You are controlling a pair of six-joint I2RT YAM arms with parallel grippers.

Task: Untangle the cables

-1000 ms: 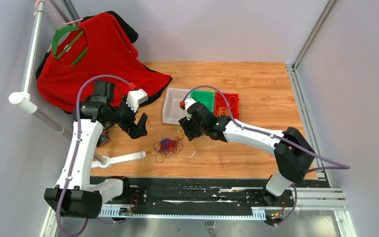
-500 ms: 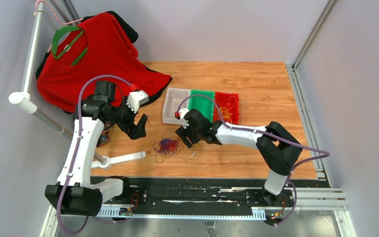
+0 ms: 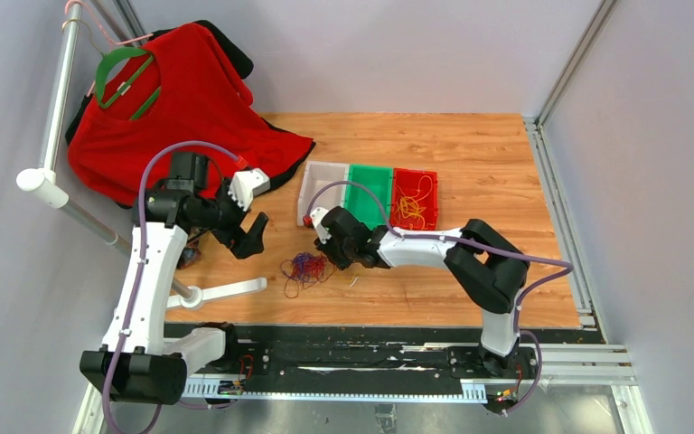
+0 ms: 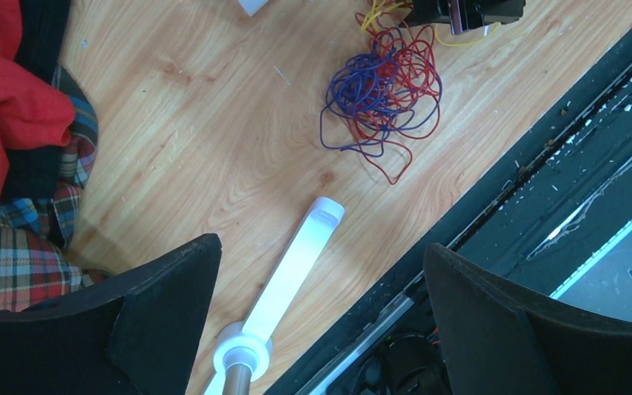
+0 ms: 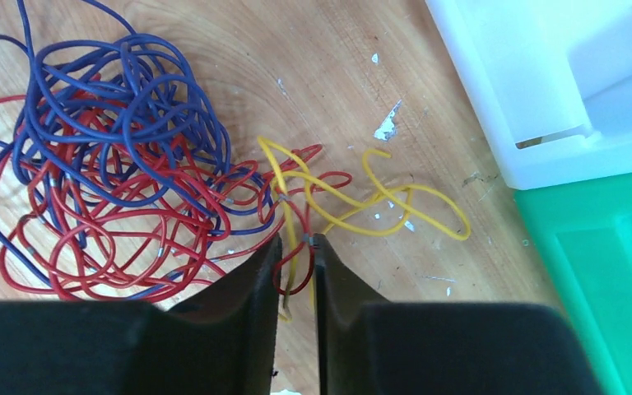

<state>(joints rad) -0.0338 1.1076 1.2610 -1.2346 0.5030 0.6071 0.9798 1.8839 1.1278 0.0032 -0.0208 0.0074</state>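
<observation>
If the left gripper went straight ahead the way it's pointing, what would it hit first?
Probably the white tube lying on the wooden table: in the wrist view it sits between the open fingers of the left gripper. Depth is unclear, though.

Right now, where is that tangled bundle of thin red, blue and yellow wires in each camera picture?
Top external: the tangled bundle of wires lies on the wooden table, just left of centre.
Left wrist: the bundle at the top, right of centre.
Right wrist: the bundle fills the left half.
Shared landmark: the right gripper, at the bundle's yellow end in every view.
</observation>
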